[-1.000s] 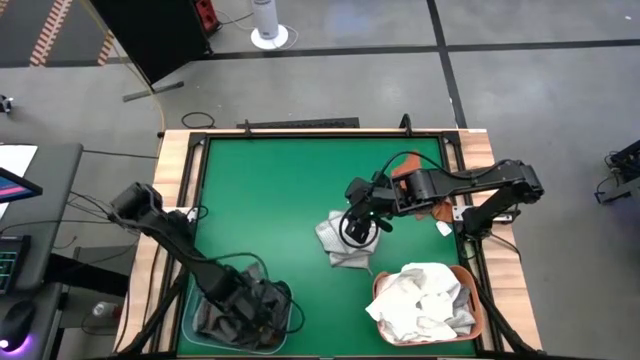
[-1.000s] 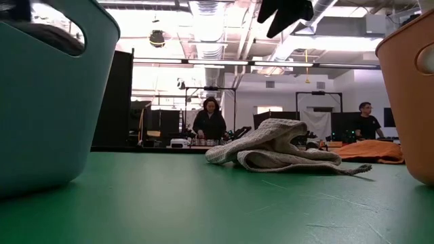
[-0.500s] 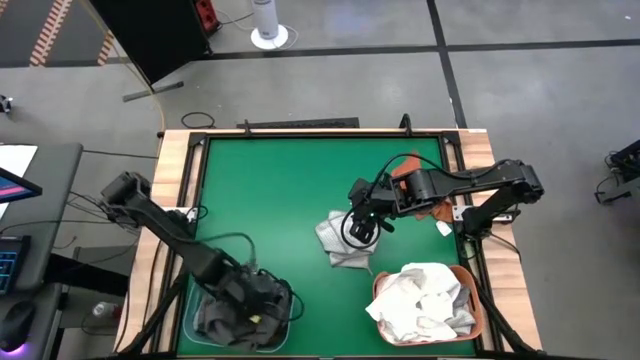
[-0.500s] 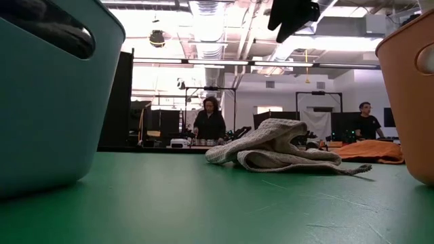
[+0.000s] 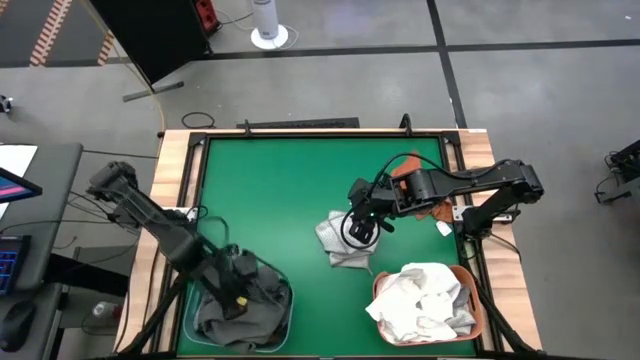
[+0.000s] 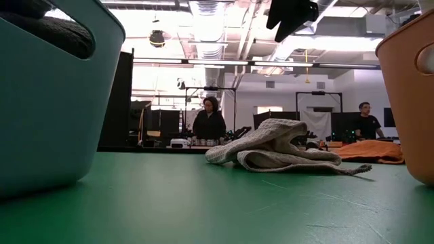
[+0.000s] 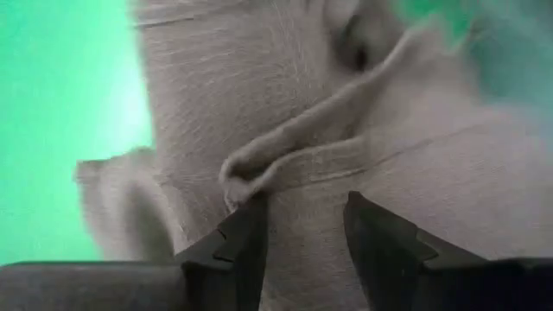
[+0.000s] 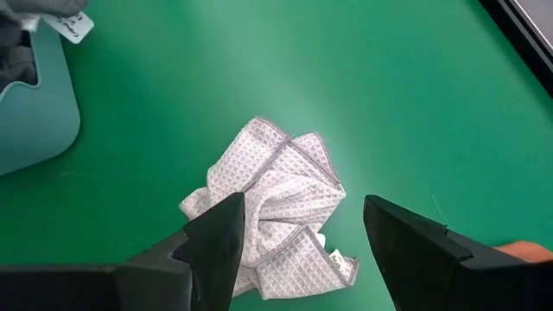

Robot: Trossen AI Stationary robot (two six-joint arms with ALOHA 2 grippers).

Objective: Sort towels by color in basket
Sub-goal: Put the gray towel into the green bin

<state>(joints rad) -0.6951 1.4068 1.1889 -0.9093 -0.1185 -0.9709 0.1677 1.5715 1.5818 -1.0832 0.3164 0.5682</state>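
The light grey towel (image 5: 345, 243) lies crumpled on the green counter (image 5: 270, 190), near the middle, a bit toward my right side. It's directly under my right jaws (image 5: 358, 228), which hang above it, spread wide and holding nothing. From my right wrist it sits dead centre between the two fingers (image 8: 216, 242), so the drop looks like it should be straight down, no sideways shuffle needed. It's a bunched heap with no real long axis, folds running every which way, so I'd guess any approach angle works.

My left jaws (image 5: 238, 285) are way off in the teal basket (image 5: 284, 312) at the near left corner, partly apart over the dark grey towels (image 7: 415, 173), gripping one of them as far as I can see. So the right arm is clearly the nearer one. The orange basket (image 5: 478, 305) with the white towels (image 5: 425, 298) sits just beside the heap, toward the near right corner.
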